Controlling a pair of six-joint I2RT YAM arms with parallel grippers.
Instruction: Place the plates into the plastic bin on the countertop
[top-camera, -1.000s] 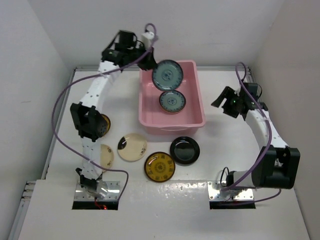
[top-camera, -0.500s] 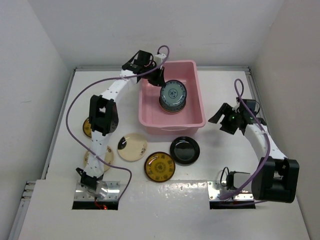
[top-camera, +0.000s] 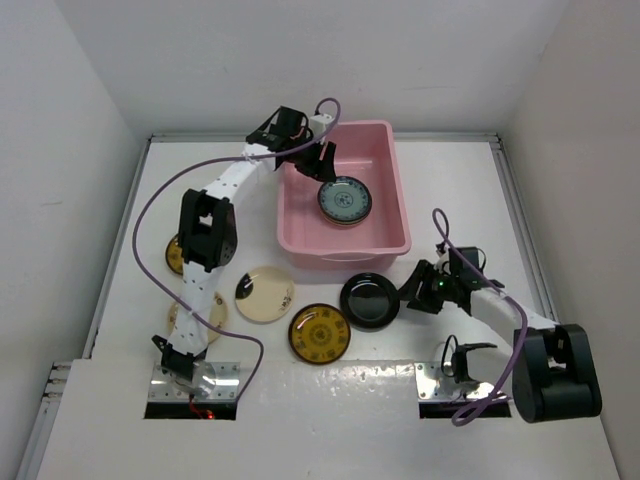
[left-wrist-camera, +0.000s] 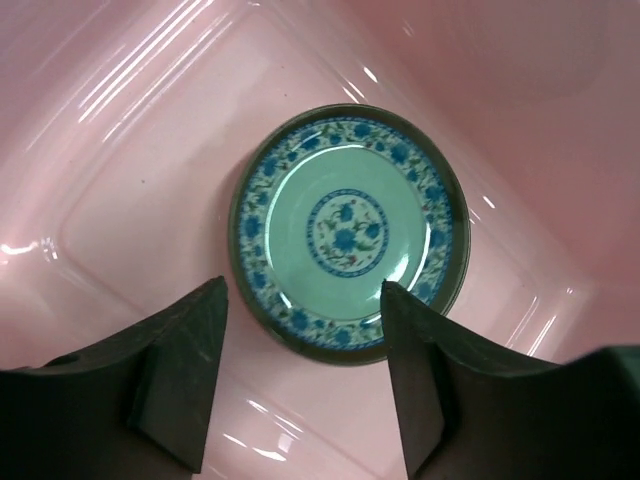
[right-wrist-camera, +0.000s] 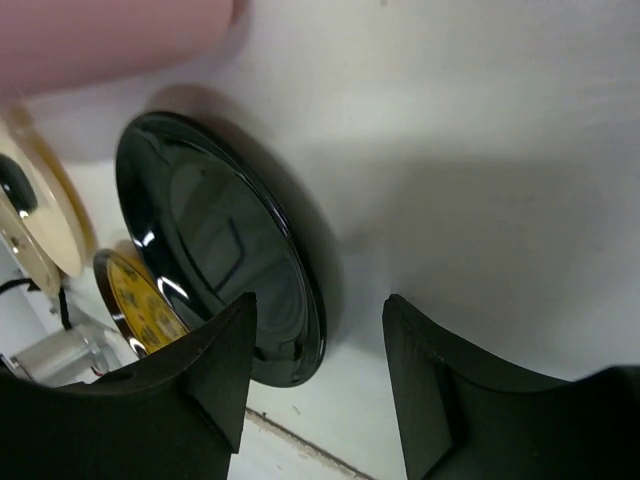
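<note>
Looking in, I see my right gripper (right-wrist-camera: 316, 330) spread wide just beside the black plate (top-camera: 369, 300), flat and face-up on the countertop (top-camera: 450, 200). Farther back, my left gripper (left-wrist-camera: 303, 295) hangs released above the blue patterned plate (left-wrist-camera: 350, 232), face-up in the pink bin (top-camera: 385, 160).

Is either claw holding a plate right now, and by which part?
Neither holds anything. The left claw is open above the blue patterned plate in the pink bin; the right claw is open beside the black plate.
</note>
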